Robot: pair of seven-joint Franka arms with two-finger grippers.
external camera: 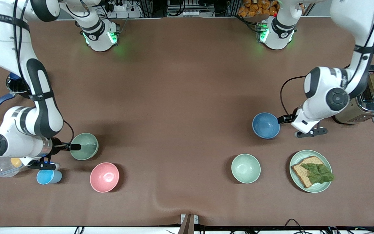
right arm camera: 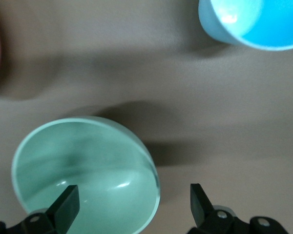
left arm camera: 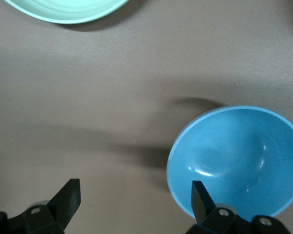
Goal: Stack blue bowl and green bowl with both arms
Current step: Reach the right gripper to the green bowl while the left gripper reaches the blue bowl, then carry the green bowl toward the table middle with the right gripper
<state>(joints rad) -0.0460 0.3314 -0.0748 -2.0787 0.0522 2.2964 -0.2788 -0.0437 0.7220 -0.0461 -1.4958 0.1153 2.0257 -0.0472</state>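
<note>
A brown, matte bench (external camera: 180, 97) carries everything; it shows a slight ripple near the edge closest to the front camera. Along the edge where the arm bases stand are cables and power strips.

The blue bowl (external camera: 266, 125) sits upright toward the left arm's end of the bench. The left gripper (external camera: 282, 119) is at its rim, jaws apart – one finger over the bowl's inside, the other outside the wall. Nearer the front camera are a pale mint bowl (external camera: 245, 168) and a plate (external camera: 326, 187) with bread and lettuce; a toaster (external camera: 365, 104) stands beside the left arm.

The green bowl (external camera: 84, 146) sits toward the right arm's end. The right gripper (external camera: 74, 147) is at its rim, jaws apart – one finger inside, one outside. Near it lie a pink bowl (external camera: 104, 177), a light-blue cup (external camera: 49, 177) and a clear container (external camera: 2, 167).
</note>
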